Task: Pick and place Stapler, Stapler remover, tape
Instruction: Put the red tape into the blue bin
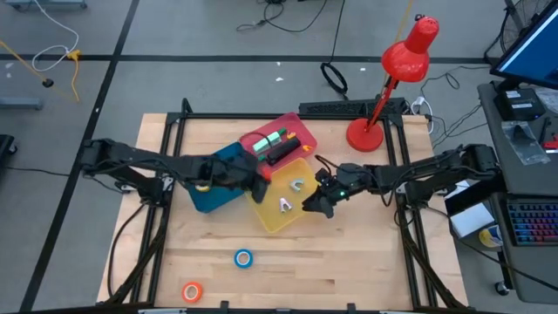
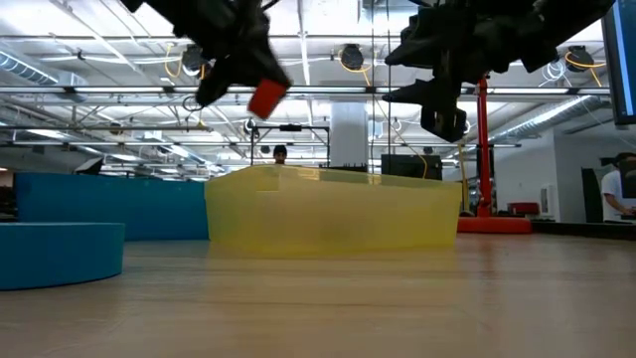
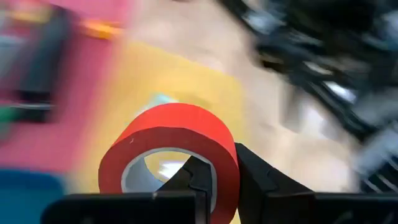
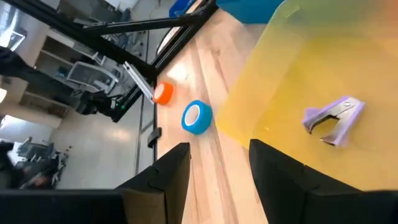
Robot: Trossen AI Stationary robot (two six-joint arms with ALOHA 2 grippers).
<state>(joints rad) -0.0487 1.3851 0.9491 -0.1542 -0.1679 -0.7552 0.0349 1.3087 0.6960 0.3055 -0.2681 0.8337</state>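
Left hand (image 3: 214, 180) clamps the red tape roll (image 3: 171, 149) above the yellow bin (image 1: 281, 202) (two staple removers inside), right hand (image 4: 217, 171) parted and empty at the bin's edge.

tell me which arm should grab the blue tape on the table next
Probably the right. Its pincer is open and empty, with the blue tape ahead, while the left pincer is shut on the red tape.
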